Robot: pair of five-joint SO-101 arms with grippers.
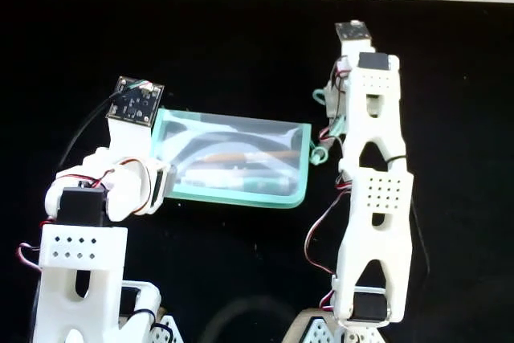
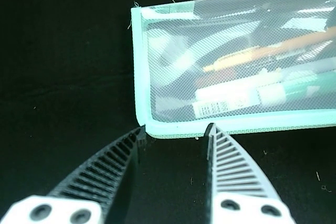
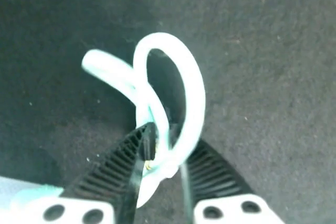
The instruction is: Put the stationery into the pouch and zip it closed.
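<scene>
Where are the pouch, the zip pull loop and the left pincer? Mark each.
pouch (image 1: 306,168): high view, trim at its zip-pull end.
zip pull loop (image 3: 194,93): right wrist view, the loop's curved band.
left pincer (image 2: 175,129): left wrist view, midway between its open fingertips.

- The right gripper (image 3: 167,148) is pinched onto a pale mint cord loop (image 3: 195,95), its two ribbed black fingers (image 3: 126,156) pressing on the cord from either side
- The cord loop is bent into a rounded arch that stands up past the fingertips, and a second strand curls away to one side of it
- The strands cross and gather just at the fingertips, where a small brassy speck shows between them
- Black cloth (image 3: 262,51) with scattered light lint lies under the loop
- A pale mint patch (image 3: 23,195) sits beside the gripper's white base; what it is cannot be told
</scene>
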